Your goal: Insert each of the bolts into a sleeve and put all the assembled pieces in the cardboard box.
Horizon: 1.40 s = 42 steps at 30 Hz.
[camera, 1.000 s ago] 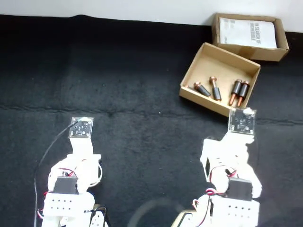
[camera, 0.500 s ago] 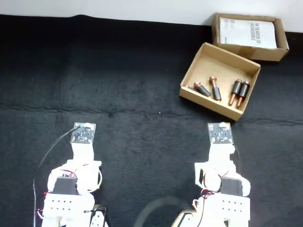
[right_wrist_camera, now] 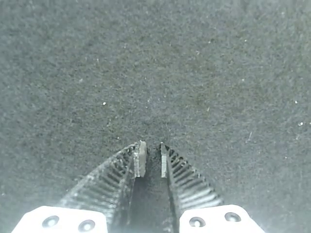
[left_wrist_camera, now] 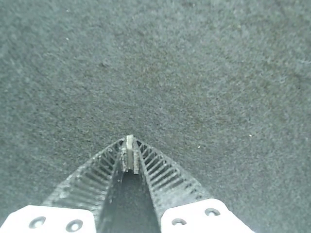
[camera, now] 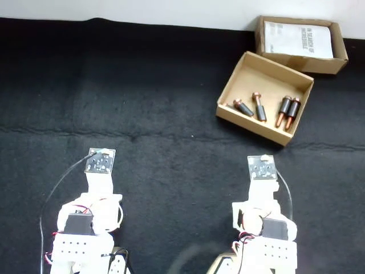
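The open cardboard box (camera: 250, 69) lies at the back right of the black mat. Inside it are several copper bolts in dark sleeves: one pair (camera: 288, 111) side by side, one (camera: 259, 107) near the middle, and one (camera: 243, 107) towards the box's left end. Both arms are drawn back at the near edge. My left gripper (left_wrist_camera: 129, 156) is shut with its tips touching and nothing between them, low over bare mat. My right gripper (right_wrist_camera: 150, 159) is open by a narrow gap, holds nothing, and also hangs over bare mat, well short of the box.
A second cardboard box (camera: 336, 43) holding a printed sheet (camera: 298, 38) stands behind the first, at the far right corner. The mat (camera: 125, 91) runs bare across the left and middle. The arm bases (camera: 80, 240) occupy the near edge.
The right arm has pulled back from the box's near edge towards its base and swung slightly left. The left arm drew back a little. The box's contents stayed put.
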{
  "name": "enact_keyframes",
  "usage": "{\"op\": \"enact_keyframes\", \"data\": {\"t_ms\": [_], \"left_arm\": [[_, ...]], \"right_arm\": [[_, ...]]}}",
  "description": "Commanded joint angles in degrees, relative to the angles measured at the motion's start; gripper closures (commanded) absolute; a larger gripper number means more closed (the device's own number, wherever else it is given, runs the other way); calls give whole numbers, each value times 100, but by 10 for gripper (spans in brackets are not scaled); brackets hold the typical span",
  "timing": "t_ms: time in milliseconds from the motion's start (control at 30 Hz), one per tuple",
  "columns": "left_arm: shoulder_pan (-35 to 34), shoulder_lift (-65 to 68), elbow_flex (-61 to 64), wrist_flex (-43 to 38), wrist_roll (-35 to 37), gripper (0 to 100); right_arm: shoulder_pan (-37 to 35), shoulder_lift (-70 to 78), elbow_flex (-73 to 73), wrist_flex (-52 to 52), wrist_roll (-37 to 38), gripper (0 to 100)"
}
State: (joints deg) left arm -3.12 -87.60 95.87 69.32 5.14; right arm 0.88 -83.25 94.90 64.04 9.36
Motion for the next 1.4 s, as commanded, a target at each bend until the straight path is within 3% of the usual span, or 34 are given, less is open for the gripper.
{"op": "enact_keyframes", "data": {"t_ms": [0,667,1367], "left_arm": [[-22,40,-189,35,35,990],[-22,40,-189,35,35,989],[-22,40,-189,35,35,989]], "right_arm": [[-40,-154,418,-13,53,947],[-40,-1815,848,-13,62,947],[-40,-1851,848,-4,62,947]]}}
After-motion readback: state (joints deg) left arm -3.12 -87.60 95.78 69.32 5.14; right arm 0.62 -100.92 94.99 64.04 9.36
